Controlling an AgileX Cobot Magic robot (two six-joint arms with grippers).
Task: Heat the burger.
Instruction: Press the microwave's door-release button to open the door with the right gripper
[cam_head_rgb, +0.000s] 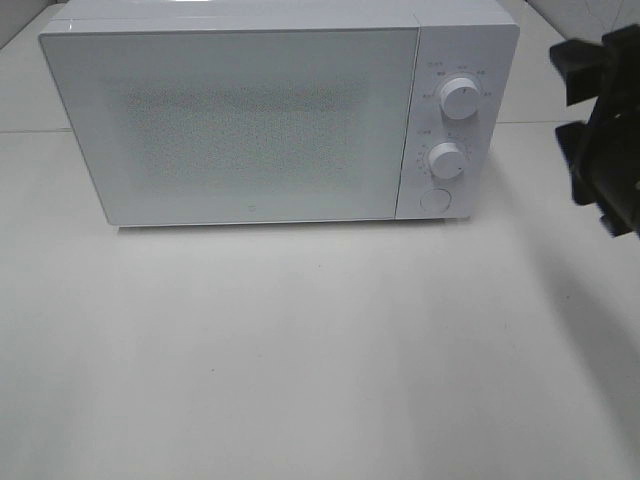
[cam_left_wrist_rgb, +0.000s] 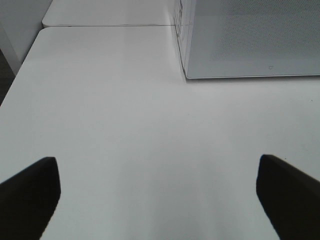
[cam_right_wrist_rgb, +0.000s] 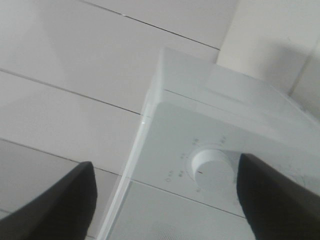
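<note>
The burger is out of view in every frame. A white microwave stands at the back of the table with its door shut, and its frosted window shows nothing inside. My right gripper hangs open in the air beside the microwave's right end, level with the control panel. In the right wrist view the right gripper frames the upper knob without touching it. My left gripper is open and empty above bare tabletop, short of the microwave's front left corner. The exterior high view does not show it.
The control panel carries an upper knob, a lower knob and a round button. White tabletop stretches in front of the microwave. A seam between two table sections runs behind it.
</note>
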